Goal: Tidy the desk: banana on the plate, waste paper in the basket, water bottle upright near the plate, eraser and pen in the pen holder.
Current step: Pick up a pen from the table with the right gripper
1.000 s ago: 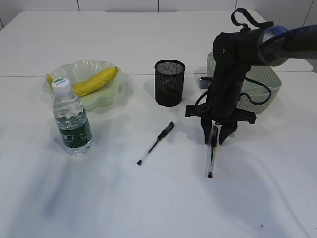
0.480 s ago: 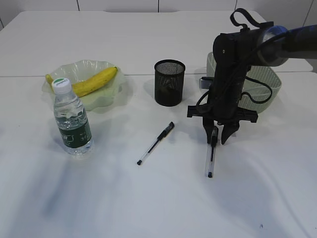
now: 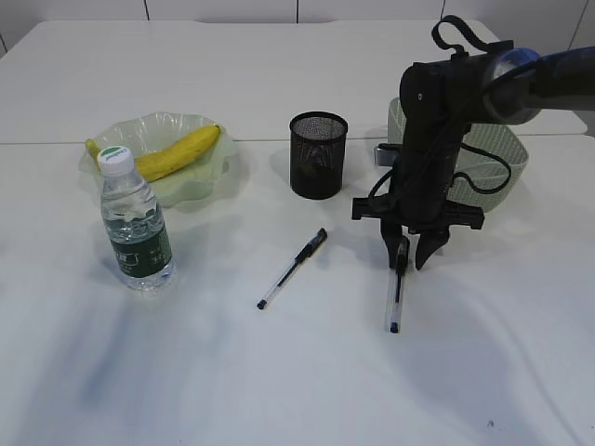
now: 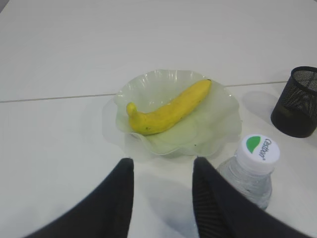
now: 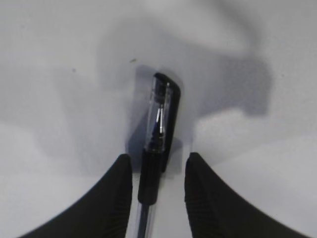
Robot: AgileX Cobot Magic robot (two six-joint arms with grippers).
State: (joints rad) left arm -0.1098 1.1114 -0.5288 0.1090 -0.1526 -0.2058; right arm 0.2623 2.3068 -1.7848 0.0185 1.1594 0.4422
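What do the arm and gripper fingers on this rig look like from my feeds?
The right arm is matte black, with black cables looping beside it and a strap loop on top. The right gripper has a black crossbar and two tapered black fingers whose inner pads are finely ribbed. The left gripper fingers look the same: black, curved, ribbed.

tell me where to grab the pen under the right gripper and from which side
Grip the pen on its dark upper barrel, just below the cap, coming straight down from above. It lies flat on the table, so the right gripper should straddle the thin barrel crosswise, as its open fingers already do.
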